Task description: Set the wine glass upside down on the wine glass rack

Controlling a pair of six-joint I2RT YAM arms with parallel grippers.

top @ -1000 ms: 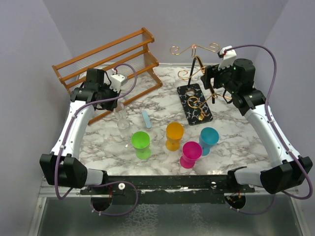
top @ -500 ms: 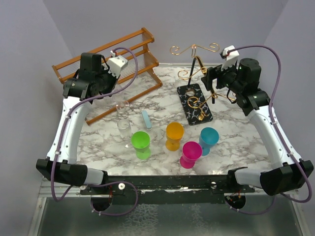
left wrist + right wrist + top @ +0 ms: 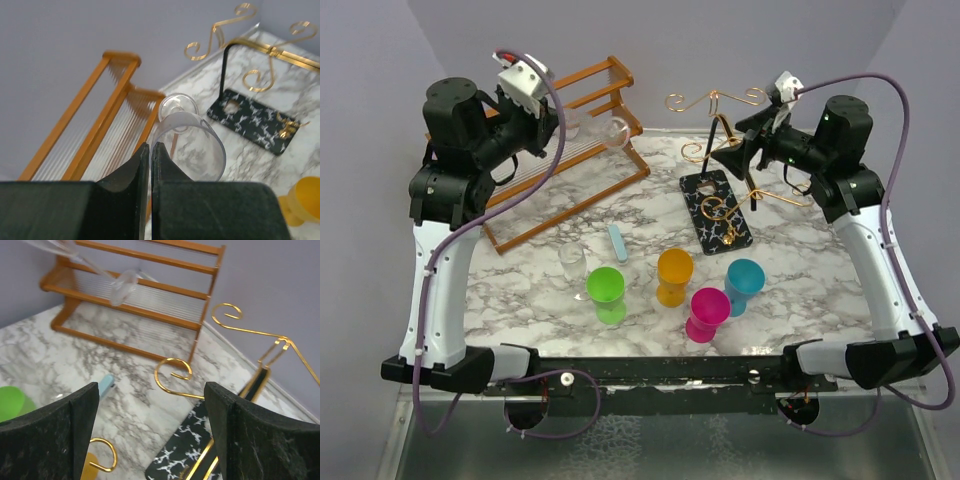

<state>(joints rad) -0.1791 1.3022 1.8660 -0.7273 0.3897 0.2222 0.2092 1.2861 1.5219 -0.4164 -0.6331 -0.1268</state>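
Top view: wine glass [image 3: 616, 130] is held in front of the wine glass rack [image 3: 715, 200] by the clenched left end effector [image 3: 560, 125]; right end effector [image 3: 725, 158] is spread open beside it. Left wrist view: only the rim [image 3: 187, 114] seems pinched, so slipping is risked. Right wrist view: hooks [image 3: 172, 375] could be struck.

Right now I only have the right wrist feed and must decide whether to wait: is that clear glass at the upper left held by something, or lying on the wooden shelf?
Observer: Held. The left tool is shut on the rim of the wine glass, in the air in front of the wooden shelf rack.
Operator: Is it upside down yet?
Observer: No. From above it lies roughly sideways, foot toward the wine glass rack.
Operator: Anything else on that side?
Observer: A second clear glass stands on the marble table beside the green cup.
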